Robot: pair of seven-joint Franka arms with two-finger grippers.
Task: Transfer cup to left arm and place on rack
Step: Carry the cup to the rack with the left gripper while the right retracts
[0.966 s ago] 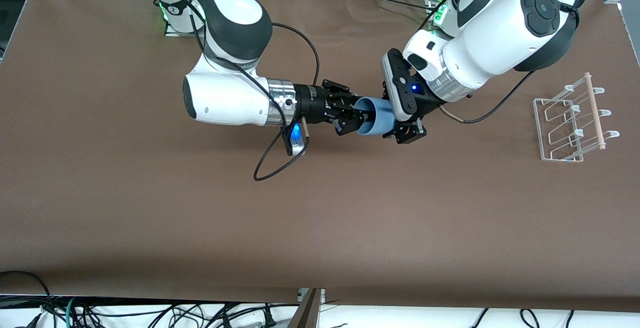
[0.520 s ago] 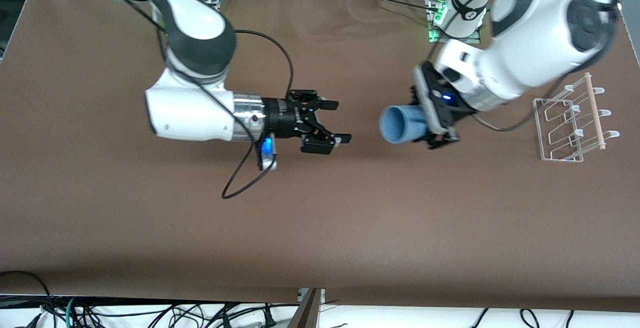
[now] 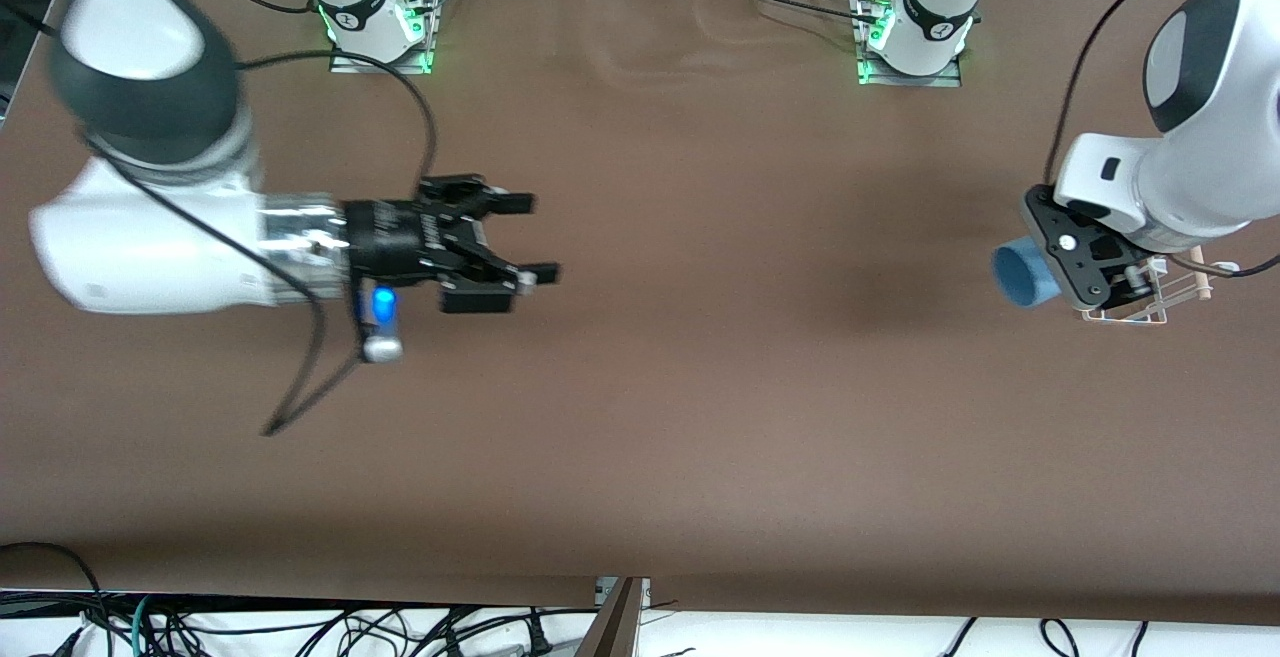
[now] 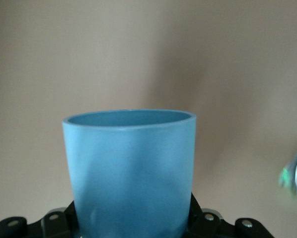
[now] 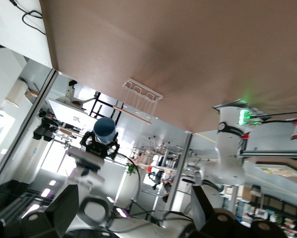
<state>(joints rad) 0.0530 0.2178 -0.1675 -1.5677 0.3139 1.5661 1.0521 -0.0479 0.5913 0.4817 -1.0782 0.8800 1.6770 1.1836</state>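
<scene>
My left gripper (image 3: 1068,275) is shut on the light-blue cup (image 3: 1022,275) and holds it on its side, mouth toward the right arm's end, high above the table, short of the rack. The cup fills the left wrist view (image 4: 129,168), with the left gripper (image 4: 132,229) clamped on its base. The white wire rack (image 3: 1140,317) is mostly hidden under the left hand; only its lower wires and a bit of wooden rod show. My right gripper (image 3: 532,239) is open and empty over the table toward the right arm's end. The right wrist view shows the rack (image 5: 141,98) and cup (image 5: 105,129) far off.
Both arm bases (image 3: 380,27) (image 3: 915,37) stand at the table's edge farthest from the front camera. A black cable (image 3: 300,397) hangs from the right wrist onto the brown table (image 3: 700,387).
The right gripper let go of the cup, opened and drew back toward its end of the table. The left gripper carried the cup from the table's middle toward the rack.
</scene>
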